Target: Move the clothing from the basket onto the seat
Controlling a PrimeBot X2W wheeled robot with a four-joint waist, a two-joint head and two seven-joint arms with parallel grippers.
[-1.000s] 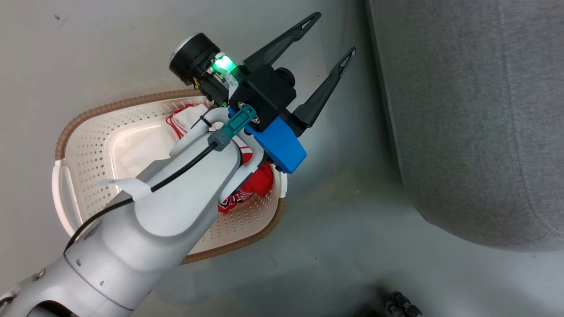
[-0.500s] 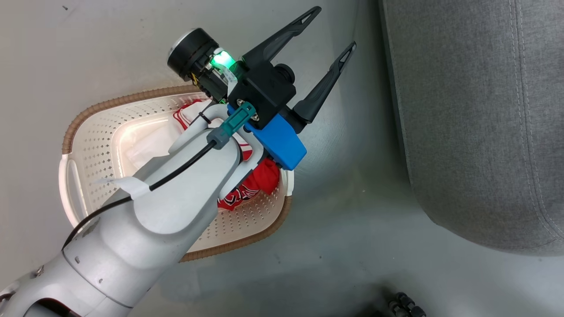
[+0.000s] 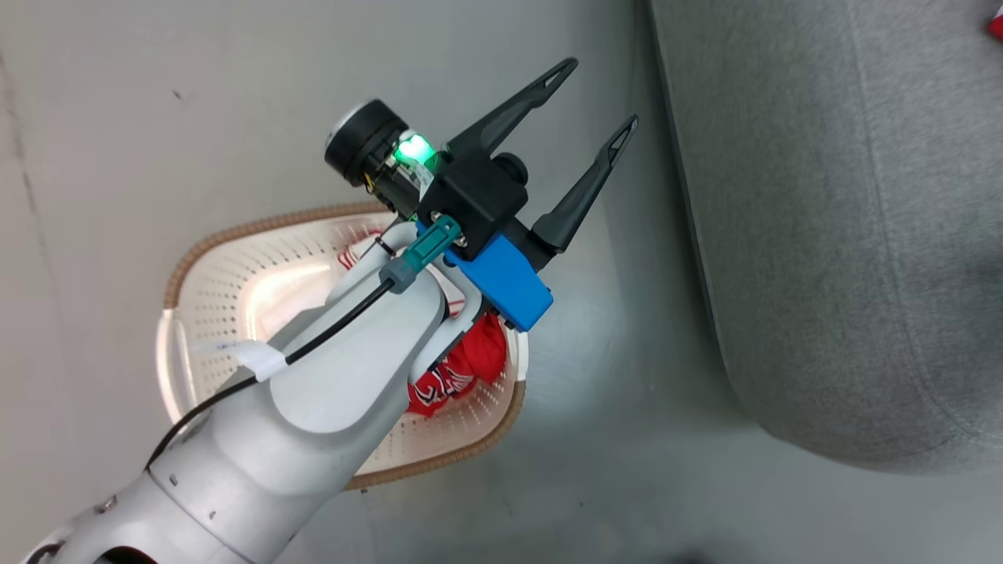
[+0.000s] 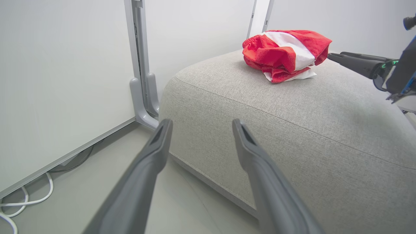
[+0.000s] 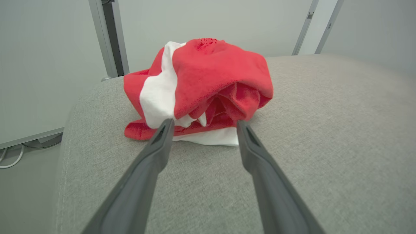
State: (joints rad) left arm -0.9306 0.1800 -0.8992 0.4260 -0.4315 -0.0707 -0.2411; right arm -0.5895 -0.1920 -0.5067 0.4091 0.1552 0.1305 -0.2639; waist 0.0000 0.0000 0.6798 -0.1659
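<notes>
Red shorts with white panels (image 5: 201, 87) lie bunched on the light-grey seat (image 5: 325, 130). My right gripper (image 5: 204, 123) is open, its fingertips on either side of the bundle's front edge, holding nothing. The left wrist view shows the shorts (image 4: 284, 53) on the seat (image 4: 292, 113), with the right gripper's fingers (image 4: 354, 61) beside them. My left gripper (image 3: 601, 92) (image 4: 201, 123) hangs open and empty over the floor between the basket (image 3: 235, 235) and the seat (image 3: 823, 235). A red jersey (image 3: 462, 368) lies in the basket, partly hidden by my left arm.
White wall panels with a grey upright post (image 4: 139, 81) stand just behind the seat's end. White cables (image 4: 19, 201) lie on the floor at the wall's foot. Grey floor (image 3: 611, 439) separates basket and seat.
The head camera has shifted, so the basket sits lower and further right in the picture. My left gripper stays open above the basket's far corner. My right gripper has gone from shut to open.
</notes>
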